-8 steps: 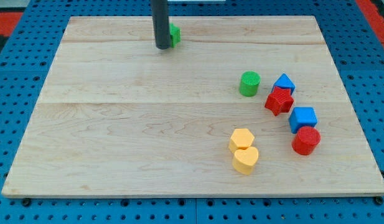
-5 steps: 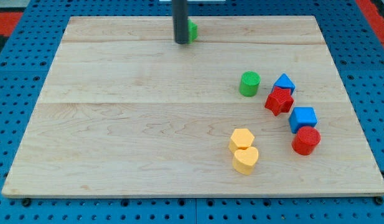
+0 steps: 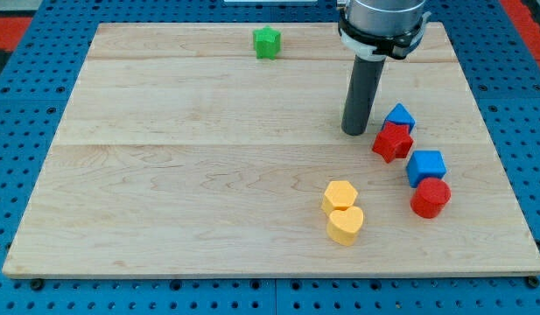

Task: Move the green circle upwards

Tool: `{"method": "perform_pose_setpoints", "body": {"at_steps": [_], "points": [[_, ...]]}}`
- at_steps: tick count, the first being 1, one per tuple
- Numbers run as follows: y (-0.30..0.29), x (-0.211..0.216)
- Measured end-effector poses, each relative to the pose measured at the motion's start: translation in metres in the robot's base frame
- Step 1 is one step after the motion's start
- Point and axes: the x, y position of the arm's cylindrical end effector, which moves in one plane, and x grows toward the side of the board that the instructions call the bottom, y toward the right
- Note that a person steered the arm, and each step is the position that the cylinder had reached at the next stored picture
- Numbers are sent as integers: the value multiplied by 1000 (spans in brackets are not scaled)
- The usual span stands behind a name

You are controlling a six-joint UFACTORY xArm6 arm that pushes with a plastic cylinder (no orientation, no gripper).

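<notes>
My tip [image 3: 354, 133] stands mid-desk [image 3: 164, 175] left of the red star [image 3: 392, 142], hiding the green circle (no pincer here), so the upward push looks barely begun.

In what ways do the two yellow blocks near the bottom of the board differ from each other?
Shape: the upper yellow block looks six-sided, like a hexagon, while the lower yellow block is rounded with a notch on top, like a heart.
Position: the hexagon lies nearer the view's top; the heart lies just below it, slightly to the view's right.
Both share the same yellow colour, look similar in size, and appear to touch.
</notes>
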Motion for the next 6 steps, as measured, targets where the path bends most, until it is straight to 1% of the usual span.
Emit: {"method": "perform_pose_setpoints", "body": {"at_steps": [1, 3, 4, 5, 6], "points": [[10, -26], [10, -93], [10, -111], [28, -108], [28, -81]]}}
